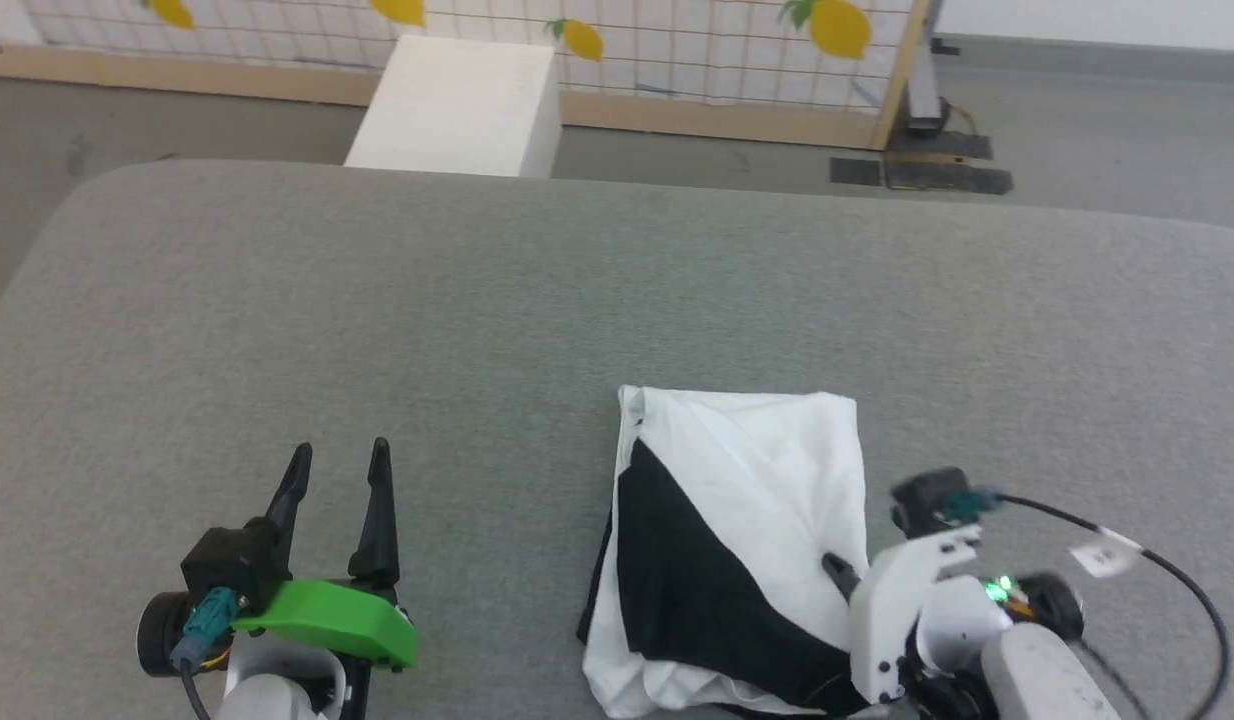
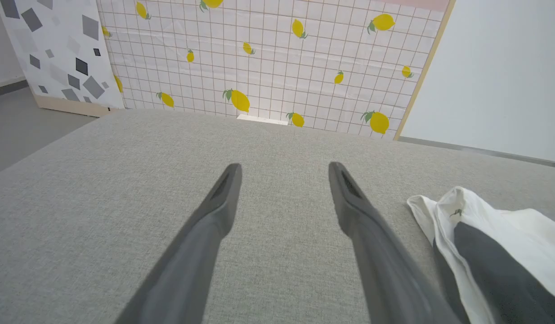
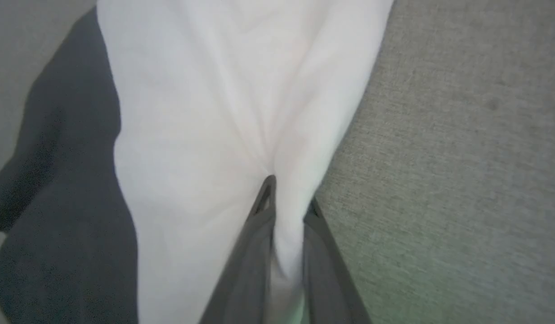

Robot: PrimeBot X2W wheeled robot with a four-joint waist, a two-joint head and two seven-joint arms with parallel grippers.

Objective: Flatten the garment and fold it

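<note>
The garment (image 1: pixel 747 490), a white T-shirt with a black sleeve lying across it, rests folded into a rough rectangle on the grey cushion at the lower middle right. My right gripper (image 1: pixel 845 578) sits at its near right edge, and in the right wrist view it (image 3: pixel 288 198) is shut on a pinched ridge of the white cloth (image 3: pixel 205 112). Well to the left of the garment my left gripper (image 1: pixel 339 462) hangs open above the bare cushion, nothing between its fingers (image 2: pixel 223 198). The garment's far corner (image 2: pixel 480 229) lies at the left wrist view's right edge.
The grey cushioned surface (image 1: pixel 577 290) stretches wide to the left and back. A white box (image 1: pixel 462 105) stands on the floor past its far edge, before a lemon-print panel (image 2: pixel 268 58). A black cable (image 1: pixel 1167 570) loops off my right wrist.
</note>
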